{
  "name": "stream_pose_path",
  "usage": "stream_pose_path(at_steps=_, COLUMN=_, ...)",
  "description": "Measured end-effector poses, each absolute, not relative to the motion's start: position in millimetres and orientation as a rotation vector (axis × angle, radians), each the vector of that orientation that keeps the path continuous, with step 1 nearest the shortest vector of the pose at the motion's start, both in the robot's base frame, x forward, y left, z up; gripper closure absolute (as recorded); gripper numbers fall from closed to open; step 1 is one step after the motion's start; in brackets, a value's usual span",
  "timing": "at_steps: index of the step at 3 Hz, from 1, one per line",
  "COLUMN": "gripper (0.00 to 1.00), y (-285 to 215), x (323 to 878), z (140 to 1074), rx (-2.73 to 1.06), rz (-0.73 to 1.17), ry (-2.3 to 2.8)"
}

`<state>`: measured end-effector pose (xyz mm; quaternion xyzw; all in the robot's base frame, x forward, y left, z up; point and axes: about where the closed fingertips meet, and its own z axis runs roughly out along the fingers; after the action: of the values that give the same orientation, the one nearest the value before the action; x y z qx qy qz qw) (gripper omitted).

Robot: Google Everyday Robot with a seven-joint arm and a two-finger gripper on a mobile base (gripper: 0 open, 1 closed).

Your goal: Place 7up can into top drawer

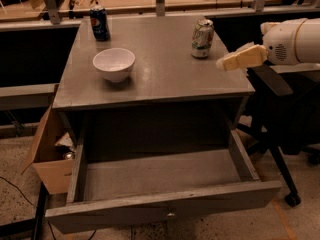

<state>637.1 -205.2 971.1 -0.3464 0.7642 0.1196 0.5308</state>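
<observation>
Step in hand: the reach, by the look of it; 7up can not yet grasped.
7up can: upright on the cabinet top, near the back right corner, well apart from the white bowl and the Pepsi can.
Gripper: at the right edge of the cabinet top, near the can's right side, not touching, carrying nothing; wide open.
Top drawer: pulled out below, open from above.
Next move: probably closing in level with the can's middle, clamping its body, lifting past the front edge, lowering into the drawer.
</observation>
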Motion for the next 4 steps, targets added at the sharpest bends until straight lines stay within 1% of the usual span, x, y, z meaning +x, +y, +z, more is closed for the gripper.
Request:
stream_pose_path(at_steps=1, gripper=0.0, y=-205.0, x=637.6, z=971.4, rx=-0.825, rz=0.285, ry=1.822)
stream_pose_path(at_steps=2, gripper=0.0, y=-199.3, x=663.3, z=955.0, rx=-0.793, rz=0.261, ry=1.817)
stream_pose_path(at_steps=4, gripper=0.0, y=-189.3, x=762.6, z=908.4, rx=-0.688, rz=0.237, ry=1.8)
